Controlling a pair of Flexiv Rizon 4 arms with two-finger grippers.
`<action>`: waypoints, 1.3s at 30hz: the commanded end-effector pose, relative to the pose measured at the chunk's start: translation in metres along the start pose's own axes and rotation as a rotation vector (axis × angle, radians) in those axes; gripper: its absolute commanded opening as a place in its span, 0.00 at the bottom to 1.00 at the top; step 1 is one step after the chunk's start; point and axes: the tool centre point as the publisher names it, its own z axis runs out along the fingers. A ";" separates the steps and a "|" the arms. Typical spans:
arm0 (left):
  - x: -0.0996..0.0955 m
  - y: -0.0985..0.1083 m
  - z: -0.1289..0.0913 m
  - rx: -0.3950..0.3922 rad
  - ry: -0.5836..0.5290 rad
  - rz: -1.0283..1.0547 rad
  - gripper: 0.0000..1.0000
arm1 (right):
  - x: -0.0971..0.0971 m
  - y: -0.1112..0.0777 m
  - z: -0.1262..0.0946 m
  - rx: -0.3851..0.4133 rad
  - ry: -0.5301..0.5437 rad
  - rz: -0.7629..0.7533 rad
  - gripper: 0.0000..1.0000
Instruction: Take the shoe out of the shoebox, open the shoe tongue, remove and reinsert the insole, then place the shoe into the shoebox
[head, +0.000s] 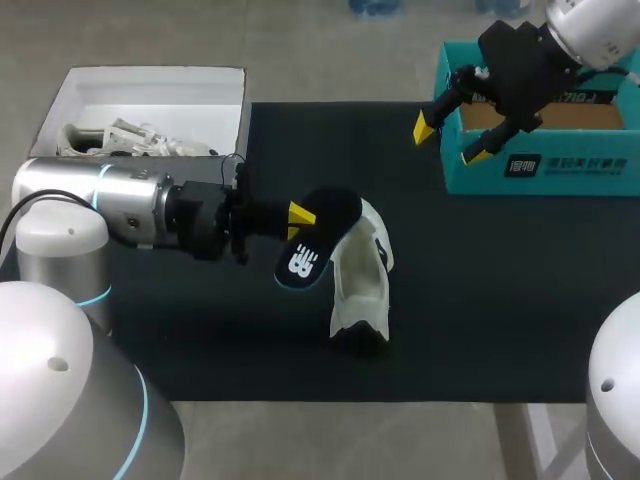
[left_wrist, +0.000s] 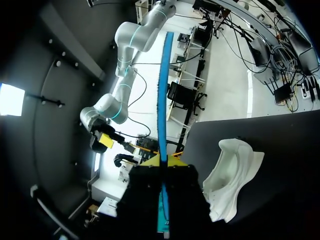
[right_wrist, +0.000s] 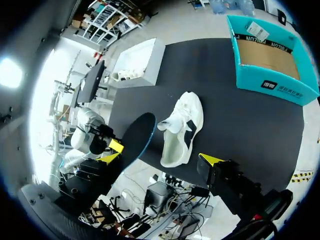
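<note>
Left jaws clenched the insole (head: 318, 240), holding it off the desk (head: 480, 300) just beside the shoe (head: 362, 285), which lay there out of the shoebox (head: 540, 172). Right jaws hung released above the desk. I judged insole removal done; reinserting and boxing were left.

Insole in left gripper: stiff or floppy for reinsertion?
Likely semi-flexible: the insole juts past the left gripper curved but not limp. Edge-on it looks thin, so probably light and apt to buckle against the shoe.
</note>
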 end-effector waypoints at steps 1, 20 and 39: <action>0.001 -0.001 0.000 -0.003 0.000 0.001 0.00 | -0.008 -0.012 -0.021 0.020 -0.054 -0.124 1.00; 0.001 -0.001 0.000 -0.003 0.000 0.001 0.00 | -0.014 -0.008 -0.023 0.005 0.003 -0.352 1.00; 0.001 -0.001 0.000 -0.003 0.000 0.001 0.00 | -0.007 -0.005 -0.023 0.004 0.030 -0.413 1.00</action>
